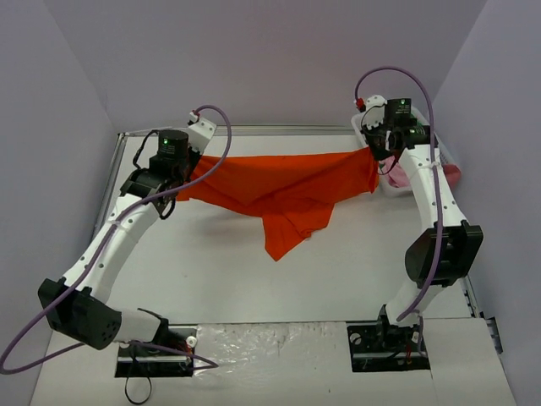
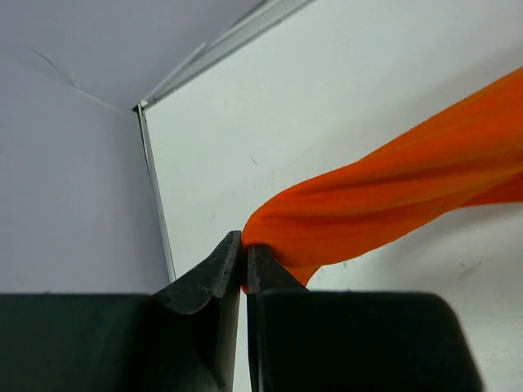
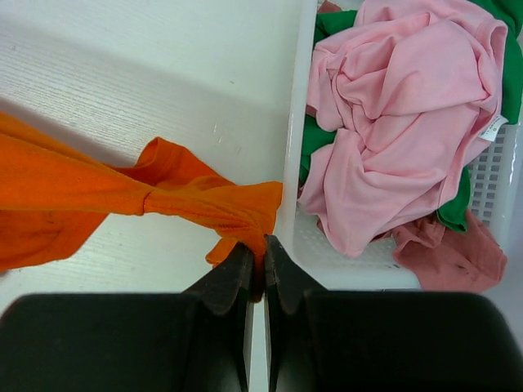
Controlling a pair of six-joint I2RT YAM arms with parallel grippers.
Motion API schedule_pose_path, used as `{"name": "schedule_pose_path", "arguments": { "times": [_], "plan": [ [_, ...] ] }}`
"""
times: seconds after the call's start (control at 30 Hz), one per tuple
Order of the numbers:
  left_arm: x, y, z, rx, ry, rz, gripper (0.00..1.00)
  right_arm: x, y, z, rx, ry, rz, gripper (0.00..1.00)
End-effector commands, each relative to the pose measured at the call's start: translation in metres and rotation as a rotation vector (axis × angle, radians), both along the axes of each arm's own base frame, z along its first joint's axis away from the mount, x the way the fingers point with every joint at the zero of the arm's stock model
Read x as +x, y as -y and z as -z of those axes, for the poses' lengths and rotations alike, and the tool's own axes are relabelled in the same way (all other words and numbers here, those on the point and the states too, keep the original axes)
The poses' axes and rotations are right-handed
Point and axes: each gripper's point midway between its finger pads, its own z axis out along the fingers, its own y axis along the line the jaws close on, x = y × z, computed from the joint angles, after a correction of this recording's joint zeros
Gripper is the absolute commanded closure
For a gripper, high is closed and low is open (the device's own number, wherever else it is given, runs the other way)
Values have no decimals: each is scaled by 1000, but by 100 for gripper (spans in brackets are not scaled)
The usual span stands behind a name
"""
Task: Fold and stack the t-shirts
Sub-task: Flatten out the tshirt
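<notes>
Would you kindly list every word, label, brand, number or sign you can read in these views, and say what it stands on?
No text can be read in any view.
The white tag on the pink t-shirt in the basket: too small to read.
The orange t-shirt: plain, no print visible.

The orange t-shirt (image 1: 279, 182) is soft matt cloth, the basket (image 3: 291, 163) slotted white plastic, the table (image 1: 254, 288) smooth.
</notes>
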Motion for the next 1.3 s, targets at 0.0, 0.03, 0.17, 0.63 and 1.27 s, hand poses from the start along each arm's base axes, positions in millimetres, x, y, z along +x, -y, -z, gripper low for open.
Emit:
{"name": "schedule_pose_path", "arguments": {
  "times": [0.0, 0.03, 0.17, 0.63, 1.27],
  "plan": [
    [-14, -8, 5, -1, -30, -17, 98, -13, 3, -25, 4, 40, 8, 100],
    [-17, -9, 3, -4, -24, -16, 98, -15, 3, -25, 4, 40, 8, 100],
    [-28, -12, -2, -9, -16, -6, 98, -24, 4, -30, 0, 48, 0, 100],
    [-72, 4, -38, -69, -19, 202, 98, -87, -7, -135, 64, 278, -50, 100],
    [-48, -3, -38, -87, 13, 120, 98, -50, -20, -173, 109, 343, -89, 100]
  ]
}}
